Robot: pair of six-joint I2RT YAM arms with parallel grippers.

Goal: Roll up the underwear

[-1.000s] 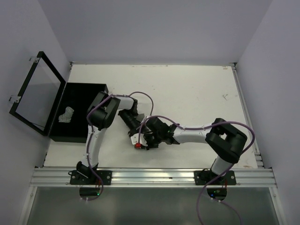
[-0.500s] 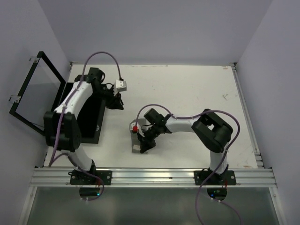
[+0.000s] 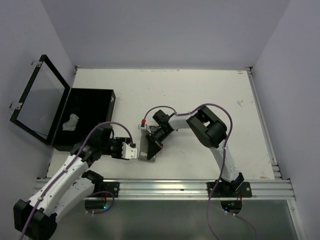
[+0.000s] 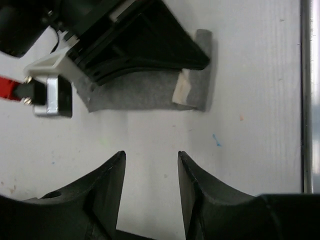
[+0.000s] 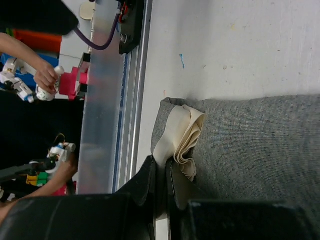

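A heather grey underwear (image 3: pixel 145 155) lies flat on the white table near the front edge, with a cream folded part (image 5: pixel 182 134) at one end. My right gripper (image 5: pixel 162 169) is shut on that cream fold, its black fingers lying over the cloth (image 4: pixel 150 92). My left gripper (image 4: pixel 151 156) is open and empty. It hovers over bare table just short of the underwear, to its left in the top view (image 3: pixel 133 151). A small whitish cloth (image 3: pixel 70 122) lies inside the black box (image 3: pixel 102 97).
The black box stands at the left edge with its hinged lid (image 3: pixel 37 102) raised. A metal rail (image 3: pixel 165 187) runs along the near table edge, close to the underwear. White walls enclose the table on three sides.
My left arm has swung from the box at the far left down to the near left, and its jaws have opened wider. My right gripper has stayed on the underwear, shifting slightly.
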